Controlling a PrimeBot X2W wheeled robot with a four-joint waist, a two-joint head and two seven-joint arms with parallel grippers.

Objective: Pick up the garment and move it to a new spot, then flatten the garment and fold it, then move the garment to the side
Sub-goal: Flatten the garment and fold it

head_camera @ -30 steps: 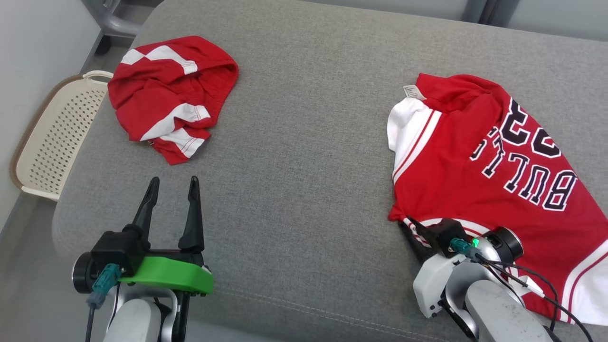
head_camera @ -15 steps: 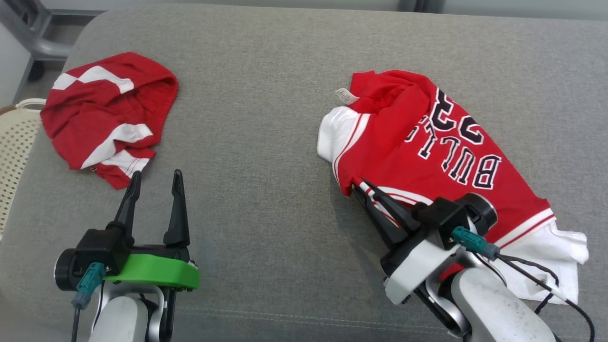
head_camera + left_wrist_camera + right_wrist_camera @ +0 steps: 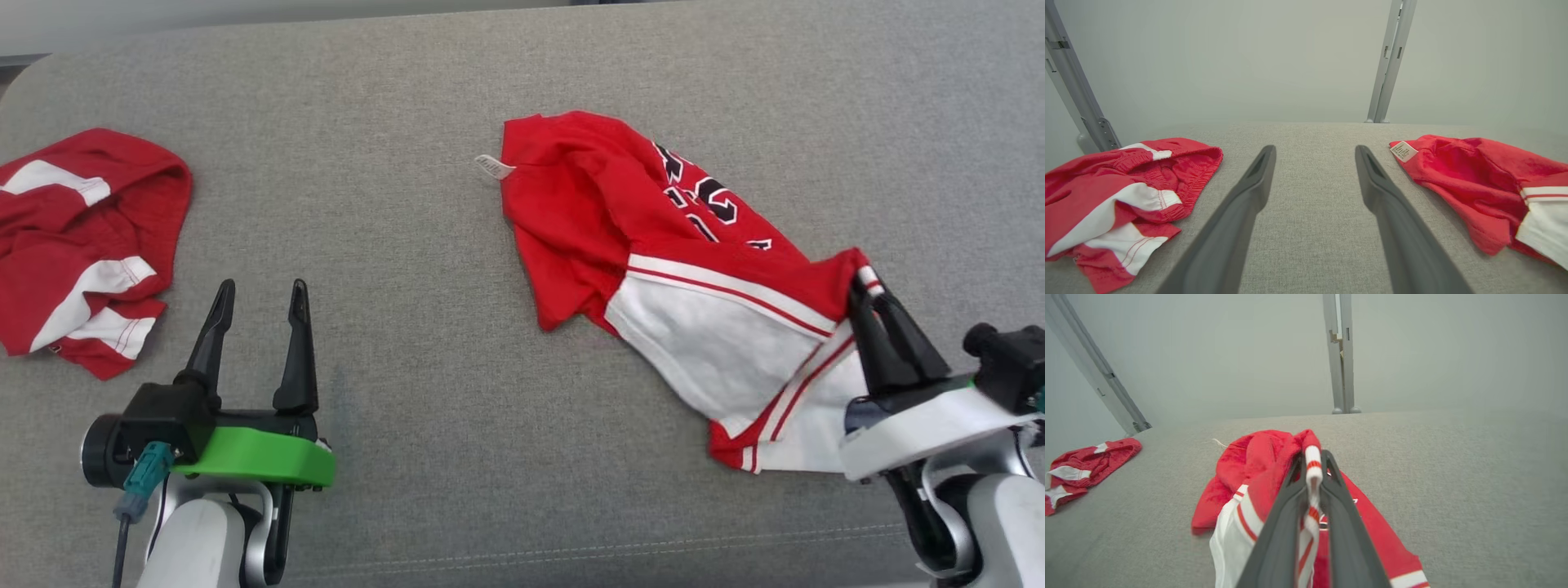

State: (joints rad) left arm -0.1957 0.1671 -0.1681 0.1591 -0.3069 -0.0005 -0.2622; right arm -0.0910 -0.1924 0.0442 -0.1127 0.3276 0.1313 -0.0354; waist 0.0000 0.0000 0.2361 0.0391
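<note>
Jersey (image 3: 596, 212) edge now aloft, right pincer (image 3: 865, 287)

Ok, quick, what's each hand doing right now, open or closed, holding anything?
Left hand: open, holding nothing.
Right hand: closed on the striped edge of the red and white fabric jersey.

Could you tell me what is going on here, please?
The robot's right gripper is shut on the striped edge of the red and white basketball jersey, holding that part up off the grey fabric surface. The left gripper hovers open and empty beside the crumpled red and white shorts.
</note>
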